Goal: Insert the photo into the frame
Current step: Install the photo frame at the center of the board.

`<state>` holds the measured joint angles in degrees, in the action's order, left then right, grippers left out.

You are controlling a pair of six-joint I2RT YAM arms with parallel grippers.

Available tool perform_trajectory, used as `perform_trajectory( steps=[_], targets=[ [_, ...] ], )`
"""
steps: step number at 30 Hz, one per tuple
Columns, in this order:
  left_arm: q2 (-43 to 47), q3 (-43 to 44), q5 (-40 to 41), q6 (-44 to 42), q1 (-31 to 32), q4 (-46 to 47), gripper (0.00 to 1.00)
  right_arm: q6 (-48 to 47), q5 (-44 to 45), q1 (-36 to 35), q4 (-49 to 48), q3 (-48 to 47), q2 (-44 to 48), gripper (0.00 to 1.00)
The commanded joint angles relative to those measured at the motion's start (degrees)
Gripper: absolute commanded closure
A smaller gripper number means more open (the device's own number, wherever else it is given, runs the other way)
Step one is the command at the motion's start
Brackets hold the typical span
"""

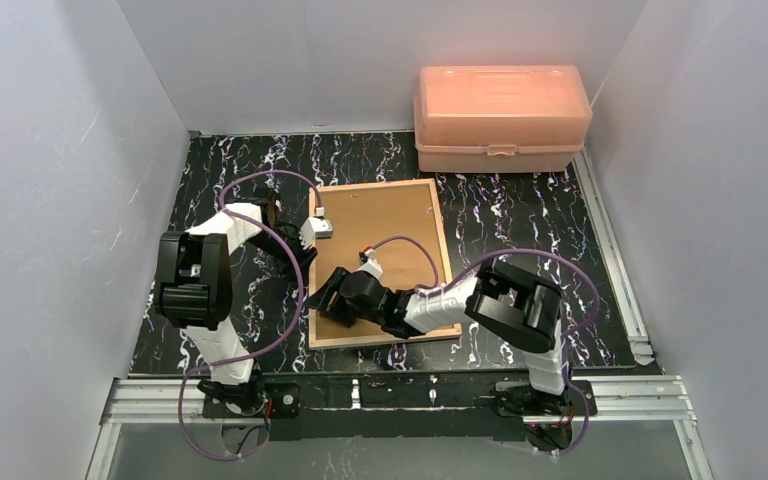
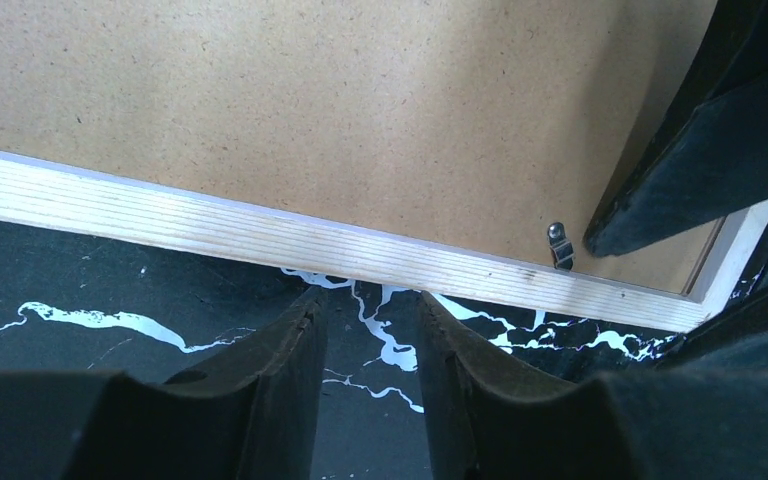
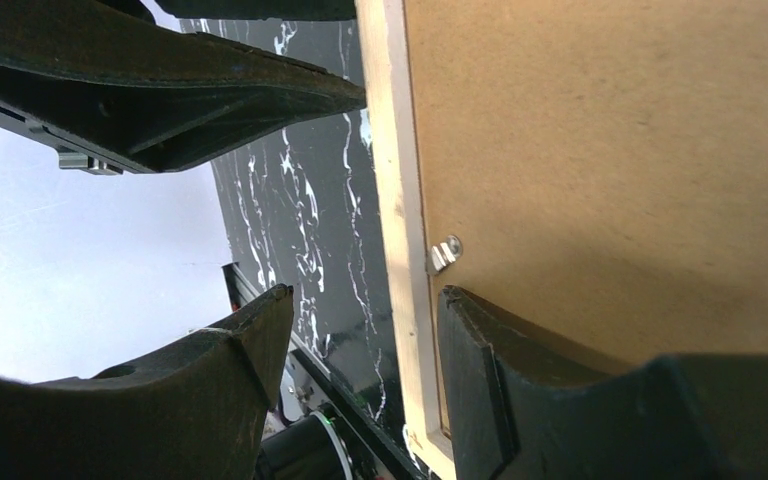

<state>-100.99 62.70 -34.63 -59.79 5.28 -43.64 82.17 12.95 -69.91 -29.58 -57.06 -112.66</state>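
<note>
White walls close in a black, white-veined tabletop (image 1: 520,230). At its centre the frame (image 1: 375,185) lies face down with its light wood back up, and a plain brown backing board (image 1: 380,215) sits inside the rails. The photo shows in no view. Whether it already lies under the board or is somewhere out of sight cannot be told.

A small metal clip (image 2: 560,245) sits on the frame's 9 o'clock rail, reaching from the wood onto the board. The right wrist view shows what may be the same clip (image 3: 445,252).

The left pincer (image 2: 368,310) hangs over bare tabletop just beside that rail, toward the frame's 10 o'clock. Its fingers are a little apart and grasp nothing. The right pincer (image 3: 365,300) is at the 7 o'clock corner, released, with one finger over the board and the other out past the rail. It straddles the wood without clamping it.

A translucent pink storage box (image 1: 500,115) stands well apart at 1 o'clock, against the back wall.

The step in hand looks like work on the clips of the 9 o'clock rail, either freeing the board or locking it. The next move probably calls for a fingertip set precisely against the small clip to turn it, while the other arm keeps the frame from sliding on the slick surface.
</note>
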Motion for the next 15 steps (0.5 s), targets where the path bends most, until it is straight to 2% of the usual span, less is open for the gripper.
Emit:
perform_trajectory(
  steps=[1, 15],
  targets=[
    [0.14, 0.94, -1.32, -0.94, 0.61, -1.70, 0.65, -1.16, 3.47, -0.35, 5.40, 2.16, 4.21, 0.37],
    [-0.33, 1.52, -2.37, -0.38, 1.05, -2.18, 0.67, -2.17, 2.95, -0.65, 7.06, -1.45, 1.03, 0.36]
  ],
)
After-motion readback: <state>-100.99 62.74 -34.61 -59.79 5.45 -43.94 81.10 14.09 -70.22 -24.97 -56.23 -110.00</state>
